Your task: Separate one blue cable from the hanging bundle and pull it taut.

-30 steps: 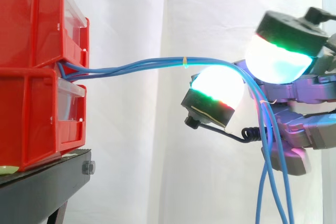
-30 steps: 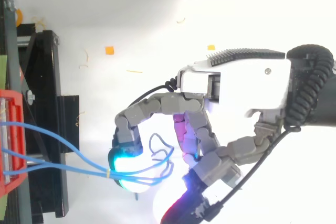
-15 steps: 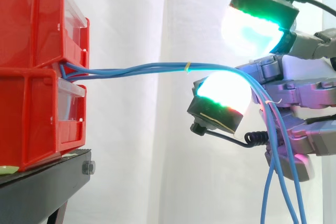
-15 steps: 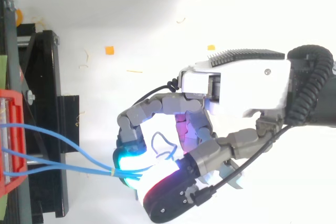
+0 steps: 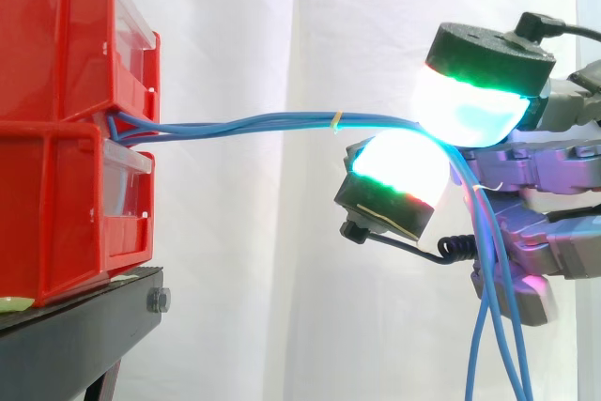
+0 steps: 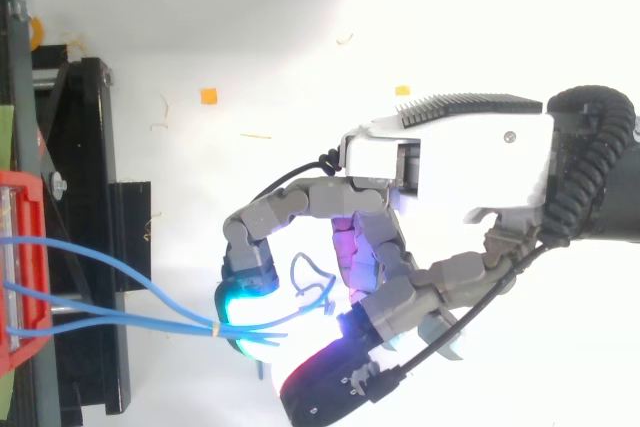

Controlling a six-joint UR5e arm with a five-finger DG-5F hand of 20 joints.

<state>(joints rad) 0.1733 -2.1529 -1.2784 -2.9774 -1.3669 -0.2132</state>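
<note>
— How is the hand [image 6: 450, 162] posed?
— It is seen at the right edge of the side view. From above, its pale palm housing is shown, with the fingers curled away from it toward the left.
— And the fingertips [image 5: 470, 105]?
— Two glowing pads are set one over the other, white-cyan with green rims. The blue cables [image 5: 244, 122] are pinched between them. A magenta glow is seen on the fingers folded below.
</note>
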